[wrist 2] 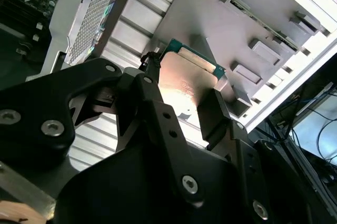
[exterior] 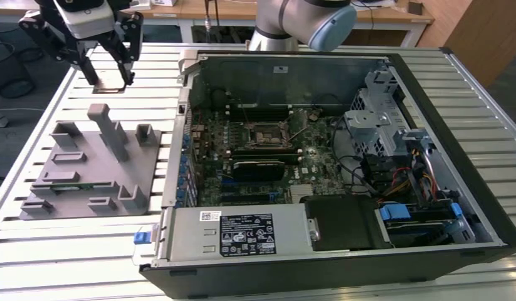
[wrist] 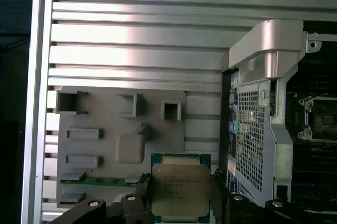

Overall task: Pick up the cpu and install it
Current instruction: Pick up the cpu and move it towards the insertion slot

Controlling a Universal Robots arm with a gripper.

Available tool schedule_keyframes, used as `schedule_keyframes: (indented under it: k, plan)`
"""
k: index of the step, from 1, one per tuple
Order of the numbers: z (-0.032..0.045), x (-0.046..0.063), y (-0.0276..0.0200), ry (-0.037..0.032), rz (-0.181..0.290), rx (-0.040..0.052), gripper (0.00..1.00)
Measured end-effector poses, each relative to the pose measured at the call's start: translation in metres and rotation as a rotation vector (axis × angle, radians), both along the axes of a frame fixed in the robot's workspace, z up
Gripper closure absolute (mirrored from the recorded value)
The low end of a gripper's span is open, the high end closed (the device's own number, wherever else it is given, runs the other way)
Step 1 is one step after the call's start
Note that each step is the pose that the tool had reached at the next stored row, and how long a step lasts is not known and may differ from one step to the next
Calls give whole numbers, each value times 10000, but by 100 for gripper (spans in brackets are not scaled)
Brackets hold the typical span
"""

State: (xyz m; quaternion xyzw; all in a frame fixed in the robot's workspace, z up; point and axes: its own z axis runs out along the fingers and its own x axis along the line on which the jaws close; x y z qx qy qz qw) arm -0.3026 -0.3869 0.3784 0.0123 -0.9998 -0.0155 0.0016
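The cpu (wrist: 180, 190), a small square chip with a silver-grey top plate and a thin green rim, is clamped between my two black fingers. My gripper (wrist: 180, 198) is shut on its opposite edges. In the second wrist view the cpu (wrist 2: 187, 79) sits tilted in the gripper (wrist 2: 181, 95). In the exterior view the gripper (exterior: 110, 80) hangs high at the exterior view's left, above the far end of the grey fixture (exterior: 90, 169), with the cpu (exterior: 110, 74) between the fingers. The silver socket frame (exterior: 264, 135) lies on the motherboard inside the open computer case (exterior: 425, 75).
The grey fixture (wrist: 121, 139) has raised posts and pockets and holds a long green memory stick (exterior: 69, 185). The case's metal wall (wrist: 263, 103) rises between the fixture and the motherboard. Drive cages and cables (exterior: 392, 150) crowd the case's right side. Everything rests on a slatted aluminium table (exterior: 74, 251).
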Motion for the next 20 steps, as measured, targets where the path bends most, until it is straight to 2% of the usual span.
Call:
schedule_keyframes:
  k: [20]
  plan:
    - [0, 307, 0, 0, 1, 0, 47]
